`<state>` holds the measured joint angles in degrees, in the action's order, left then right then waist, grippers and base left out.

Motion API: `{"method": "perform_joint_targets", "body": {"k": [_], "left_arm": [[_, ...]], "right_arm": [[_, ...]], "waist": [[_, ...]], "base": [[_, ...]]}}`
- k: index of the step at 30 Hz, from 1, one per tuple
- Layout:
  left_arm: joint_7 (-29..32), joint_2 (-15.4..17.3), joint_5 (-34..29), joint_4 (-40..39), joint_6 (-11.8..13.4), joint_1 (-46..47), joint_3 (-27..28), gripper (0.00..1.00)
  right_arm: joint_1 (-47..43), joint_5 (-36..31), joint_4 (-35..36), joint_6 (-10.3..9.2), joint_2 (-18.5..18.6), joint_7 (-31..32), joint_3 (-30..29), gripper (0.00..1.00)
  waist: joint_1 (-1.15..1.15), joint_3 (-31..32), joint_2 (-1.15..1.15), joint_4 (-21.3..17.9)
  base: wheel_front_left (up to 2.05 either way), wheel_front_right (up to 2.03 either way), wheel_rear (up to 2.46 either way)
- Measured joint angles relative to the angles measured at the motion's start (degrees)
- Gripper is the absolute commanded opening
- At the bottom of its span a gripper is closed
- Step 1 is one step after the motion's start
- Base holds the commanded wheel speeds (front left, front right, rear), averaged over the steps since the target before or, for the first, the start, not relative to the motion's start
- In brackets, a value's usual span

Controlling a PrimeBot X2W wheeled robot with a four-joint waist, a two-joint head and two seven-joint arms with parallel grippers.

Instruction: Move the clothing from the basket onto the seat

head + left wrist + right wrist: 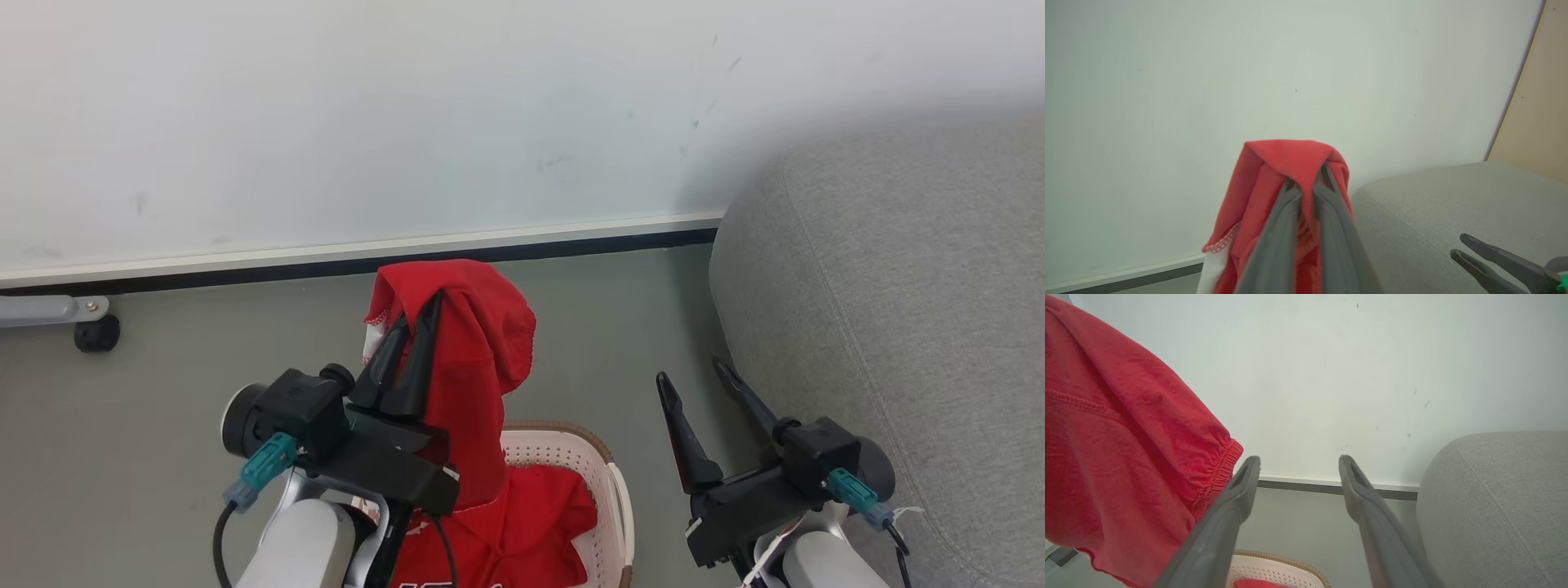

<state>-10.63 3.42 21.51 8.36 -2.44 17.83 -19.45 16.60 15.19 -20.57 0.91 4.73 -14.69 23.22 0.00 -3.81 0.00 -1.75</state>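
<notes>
**Inspector:** Step in hand?

**Operator:** Lift-out. My left gripper is clamped tight on a fold of the clothing, held above the basket. The tail lies inside it. My right gripper stands wide open and empty, beside the seat.

**Inspector:** Next move?

**Operator:** In my judgement, clear the tail over the rim, then swing right.

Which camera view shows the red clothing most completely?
The head view: the clothing hangs from the left pincer down into the basket. The left wrist view shows its pinched fold; the right wrist view, its hemmed edge.
</notes>
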Motion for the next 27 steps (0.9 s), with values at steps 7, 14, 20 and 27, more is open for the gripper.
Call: {"method": "perform_joint_targets", "body": {"k": [7, 14, 20, 27], "left_arm": [[1.3, 0.0, 0.0, -0.4, 0.5, -0.4, -0.4, 0.00], [2.1, 0.0, 0.0, -1.1, 0.9, -0.6, -0.6, 0.00], [2.8, 0.0, 0.0, -1.3, 0.9, -0.6, -1.4, 0.00], [3.9, -0.1, 0.0, -1.9, 1.0, -0.6, -2.3, 0.00]], "right_arm": [[0.0, 0.5, 1.3, 0.66, -0.3, 0.0, 1.1, 1.00], [0.1, 0.5, 3.8, 2.72, -0.9, 0.0, 6.4, 1.00], [0.3, 0.6, 5.3, 3.77, -1.2, 0.8, 12.0, 1.00], [2.9, 3.8, 5.5, 4.22, -1.1, 2.1, 20.3, 1.00]], "waist": [[0.00, 0.4, 0.00, 0.4], [0.00, 0.9, 0.00, 1.0], [0.00, 1.1, 0.00, 1.7], [0.00, 0.9, 0.00, 2.6]], "base": [[0.00, 0.00, 0.00], [0.00, 0.00, 0.00], [0.00, 0.00, 0.00], [0.00, 0.00, 0.00]]}}
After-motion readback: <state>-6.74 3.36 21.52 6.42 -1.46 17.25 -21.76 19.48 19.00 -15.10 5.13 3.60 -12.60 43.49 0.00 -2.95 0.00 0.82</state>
